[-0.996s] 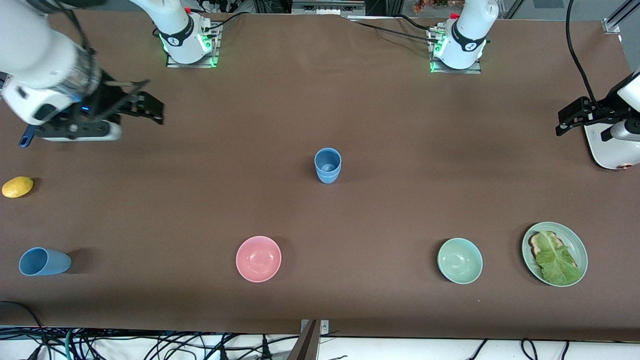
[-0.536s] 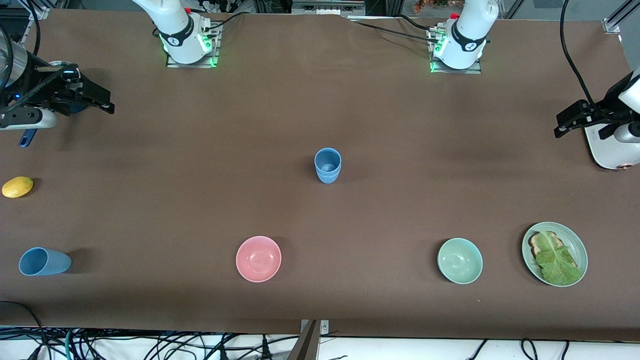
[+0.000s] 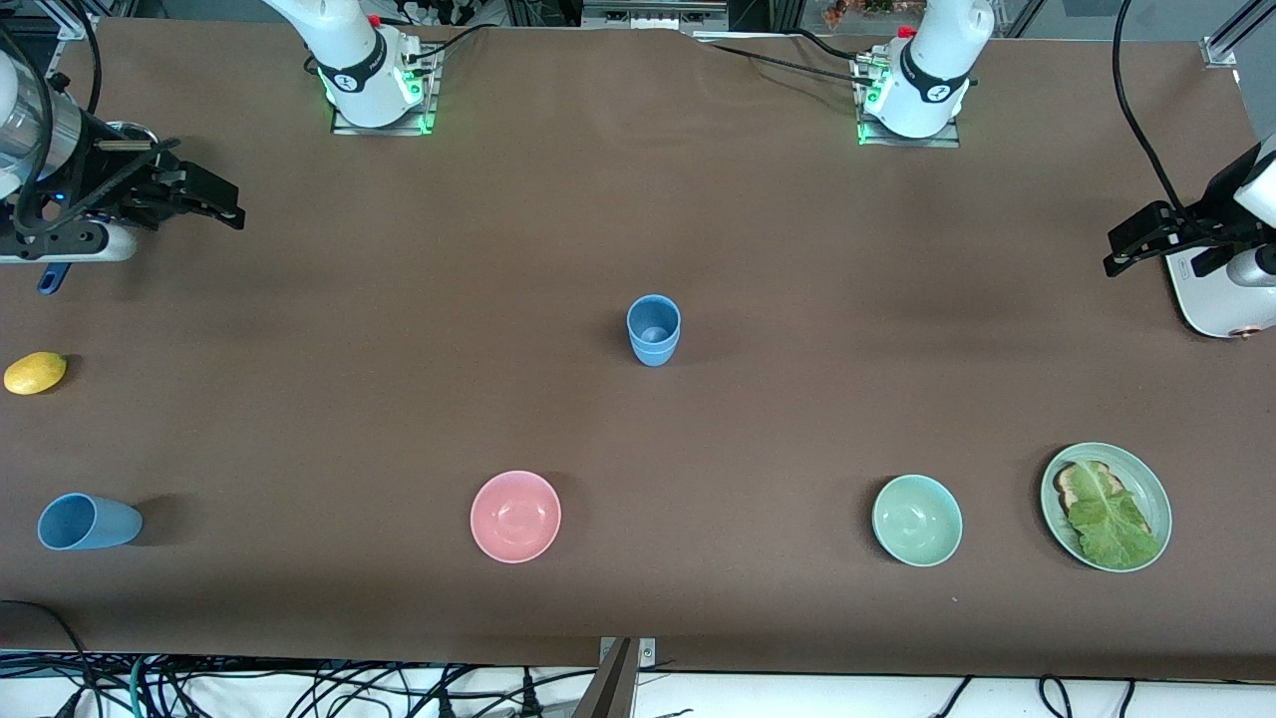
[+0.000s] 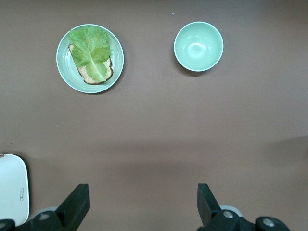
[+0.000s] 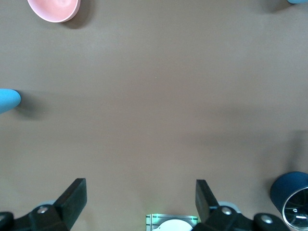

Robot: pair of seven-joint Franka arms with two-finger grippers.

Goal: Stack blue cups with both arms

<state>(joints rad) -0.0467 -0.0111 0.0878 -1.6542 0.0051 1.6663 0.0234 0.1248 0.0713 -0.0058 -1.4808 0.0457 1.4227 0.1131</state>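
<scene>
One light-blue cup (image 3: 653,331) stands upright at the table's middle; it also shows at the edge of the right wrist view (image 5: 8,100). A second blue cup (image 3: 88,522) lies on its side at the right arm's end, near the front camera; a sliver of it shows in the right wrist view (image 5: 298,1). My right gripper (image 3: 204,195) (image 5: 140,199) is open and empty, up over the table at the right arm's end. My left gripper (image 3: 1132,237) (image 4: 143,204) is open and empty, over bare table at the left arm's end.
A pink bowl (image 3: 515,516) (image 5: 54,9), a green bowl (image 3: 917,520) (image 4: 198,46) and a green plate (image 3: 1146,479) (image 4: 67,72) with bread and lettuce sit near the front camera. A lemon (image 3: 35,372), a dark-blue pot (image 5: 291,190) and a white appliance (image 3: 1216,299) lie at the table's ends.
My right gripper has swung out from over the table toward the right arm's end, then eased slightly back. The left gripper has barely shifted. The cups have not moved.
</scene>
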